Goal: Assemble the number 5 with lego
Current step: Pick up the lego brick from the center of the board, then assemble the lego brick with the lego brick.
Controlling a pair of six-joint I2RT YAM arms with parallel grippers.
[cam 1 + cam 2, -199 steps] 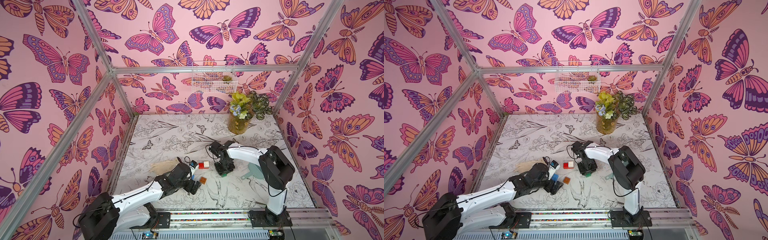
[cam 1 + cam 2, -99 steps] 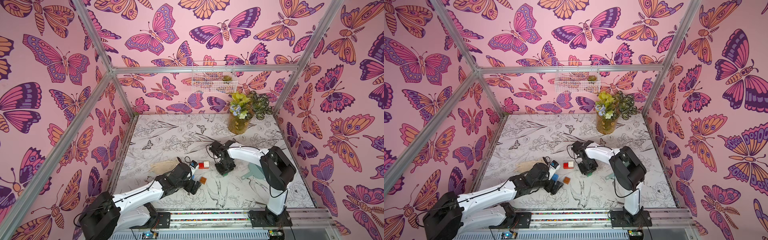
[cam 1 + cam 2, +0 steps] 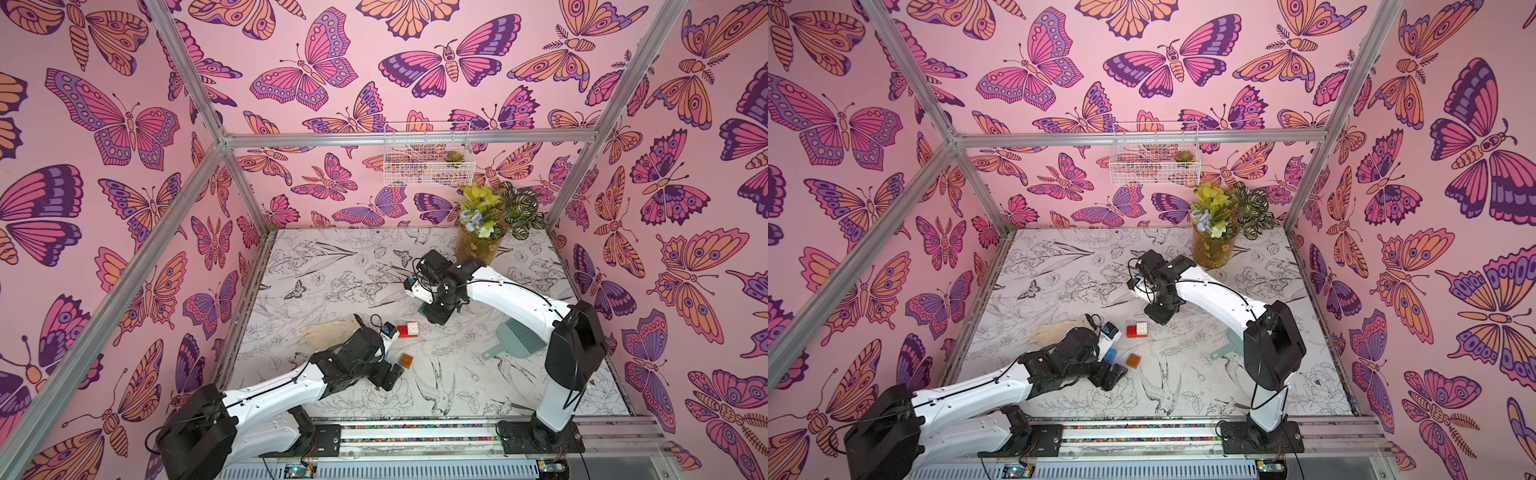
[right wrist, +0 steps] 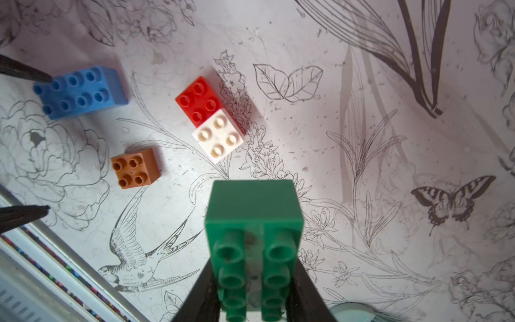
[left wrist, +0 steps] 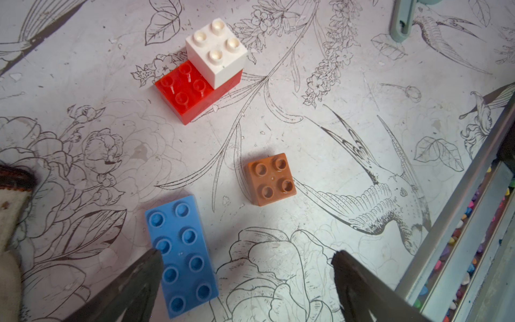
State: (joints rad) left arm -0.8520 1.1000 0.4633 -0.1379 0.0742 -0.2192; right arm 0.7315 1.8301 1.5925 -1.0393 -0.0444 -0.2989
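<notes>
Now we see the right gripper (image 4: 253, 267) pinching the green brick (image 4: 253, 206), just far-right of the white brick (image 5: 216, 48) atop the red brick (image 5: 184, 92); left gripper (image 5: 245, 252) spread wide (one finger (image 5: 133, 284) beside the blue brick (image 5: 181, 253)).

One end of green brick (image 4: 253, 212) off-frame.

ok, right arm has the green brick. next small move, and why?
Probably carry the green brick in the right gripper over the white brick and line it up. White already sits on one half of the red brick, studs bare; green is clamped, apart from that stack. The left gripper is open by the blue brick, holding nothing.
</notes>
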